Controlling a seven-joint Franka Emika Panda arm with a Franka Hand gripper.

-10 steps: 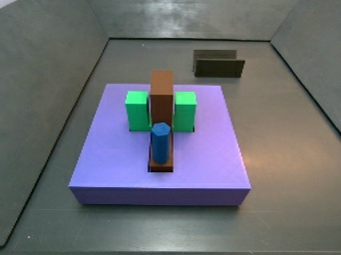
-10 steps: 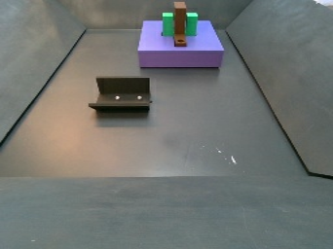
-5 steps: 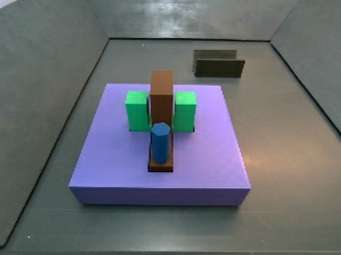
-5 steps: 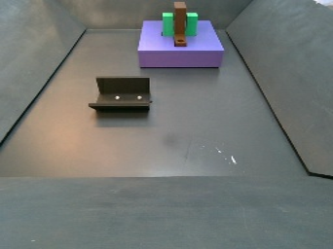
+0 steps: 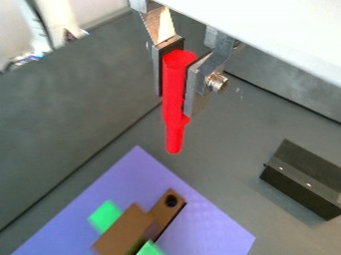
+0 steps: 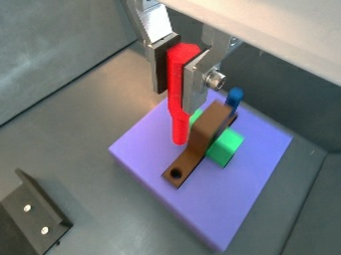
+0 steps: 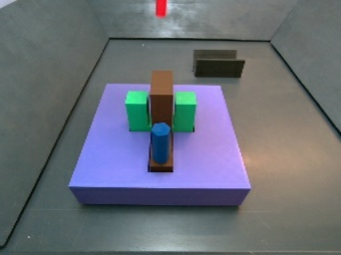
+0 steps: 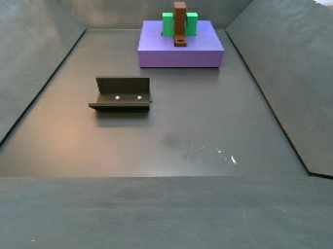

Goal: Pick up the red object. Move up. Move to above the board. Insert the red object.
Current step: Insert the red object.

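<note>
My gripper is shut on the red object, a thin red peg hanging straight down between the silver fingers. Both show in the other wrist view too, the gripper with the peg. It hangs high above the lavender board, near the end of the brown strip that has a hole. In a side view only the peg's lower tip shows at the top edge, far above and behind the board. The gripper itself is out of both side views.
On the board stand a tall brown block, two green blocks, and a blue cylinder on the brown strip. The fixture stands on the floor away from the board and shows again. Grey walls enclose the floor.
The red peg's tip has come into a side view at the top edge, where nothing showed before. The board, blocks and fixture have not moved.
</note>
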